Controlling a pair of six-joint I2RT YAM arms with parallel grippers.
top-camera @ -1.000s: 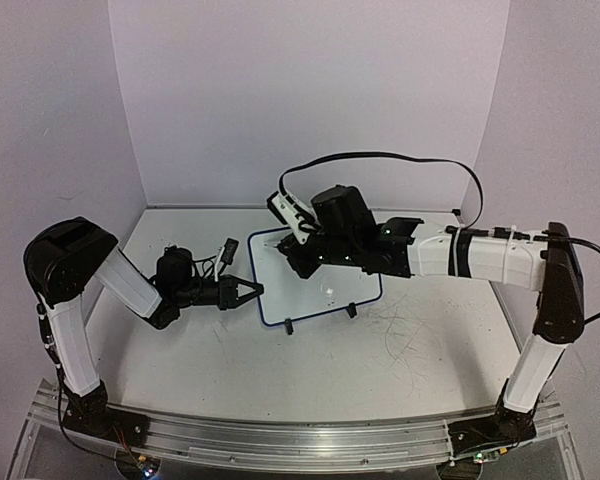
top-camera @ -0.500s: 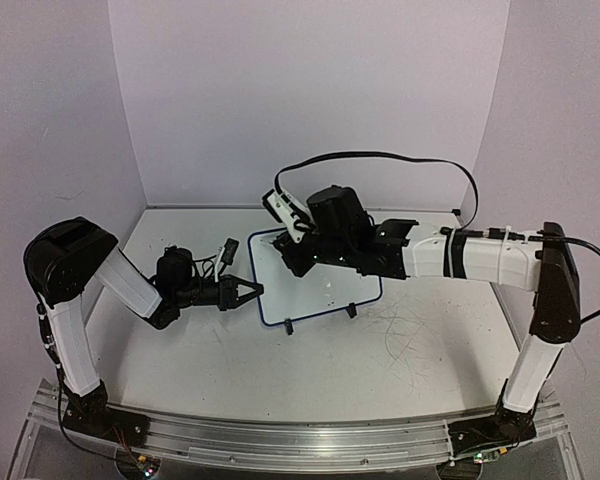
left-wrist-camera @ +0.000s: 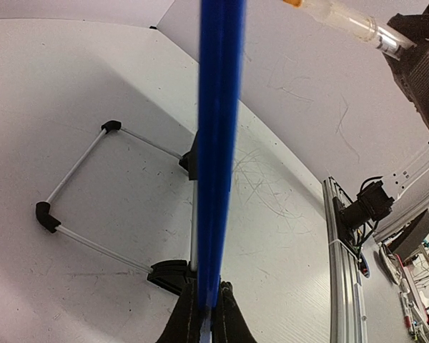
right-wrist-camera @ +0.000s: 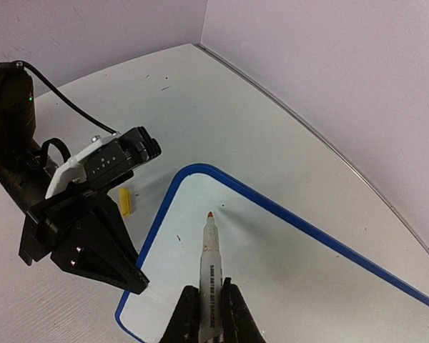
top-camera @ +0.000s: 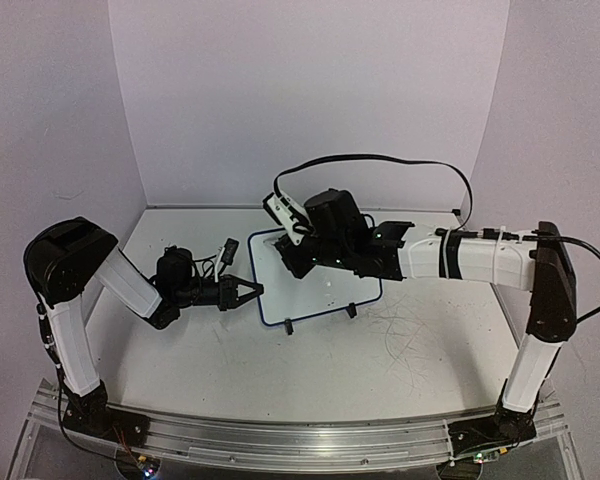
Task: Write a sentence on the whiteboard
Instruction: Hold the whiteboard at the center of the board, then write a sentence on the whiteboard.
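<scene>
Whiteboard [top-camera: 325, 298] stands on its black feet mid-desk [top-camera: 280, 385] in the overhead view. Left hand [top-camera: 254, 291] is clamped on its left edge. Right arm [top-camera: 460, 258] reaches across over the upper left of the board; the hand on that arm is hidden under the wrist here.

Left wrist view: fingers [left-wrist-camera: 189, 318] are pinched together on the blue frame [left-wrist-camera: 216, 143], seen edge-on running straight up. Wire stand [left-wrist-camera: 79, 182] sits on the desk behind it. Marker [left-wrist-camera: 343, 18] pokes in at top right.

Right wrist view: right hand [right-wrist-camera: 209, 300] is closed on the marker, tip [right-wrist-camera: 209, 215] aimed at the board near its upper left corner. Can't tell if the tip touches. No writing shows on the stretch of board in view. Small yellow cap-like piece [right-wrist-camera: 125, 201] lies on the desk just beside the frame, near the left hand.

Risks, my read:
- The board is held at one edge only, so a hard push from the tip could pivot it or rock it on the stand, smearing the strokes.
- Too light a push would give broken lines.
- Strokes starting far left bring the marker close to the left hand, so a bump is possible.
</scene>
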